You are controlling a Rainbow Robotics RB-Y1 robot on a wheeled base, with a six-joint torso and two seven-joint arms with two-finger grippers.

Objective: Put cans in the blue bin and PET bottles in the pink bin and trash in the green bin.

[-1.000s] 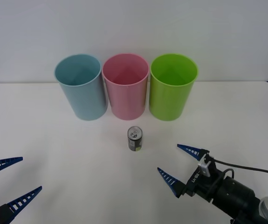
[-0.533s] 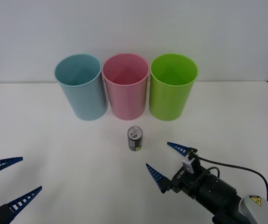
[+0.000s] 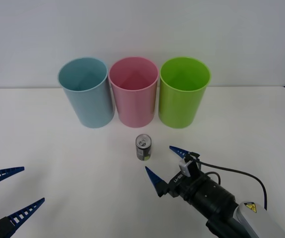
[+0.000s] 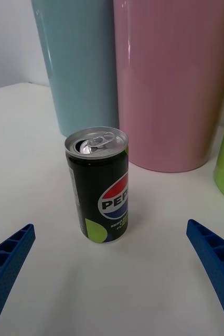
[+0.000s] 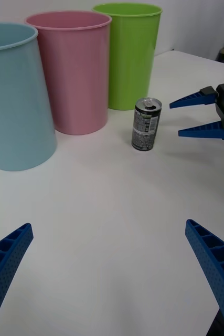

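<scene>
Can (image 3: 143, 147) stood upright on the white worktop (image 3: 73, 163), long axis vertical, pull-tab top up. It sat just in front of the pink bin (image 3: 133, 91), apart from it, not touching. Blue bin (image 3: 85, 91) was beside the pink bin on the robot's left of the can, green bin (image 3: 183, 91) on the robot's right of it; all three bins upright in a row behind the can, openings up.

Right end effector (image 3: 164, 163) was released, fingers spread wide, nothing between them. It sat low over the worktop, near the can, on the can's near-right side. From it the can lay ahead and slightly toward the robot's left, not yet between the fingers. In the right wrist view the can (image 4: 97, 184) stood roughly centred ahead of the two spread fingers (image 4: 216, 262), with the blue and pink bins behind it.

Left end effector (image 3: 13, 196) was also released and empty, parked well apart from the can, on the can's near-left side, at the worktop's near edge.

Judgement: right arm was clearly the nearer one, so the grasp looked like its job. Next move likely needed a short advance toward the can so the fingers straddle its upright body from the side, then close. Can goes to the blue bin. Risk: a fingertip nudging and tipping the narrow can.
</scene>
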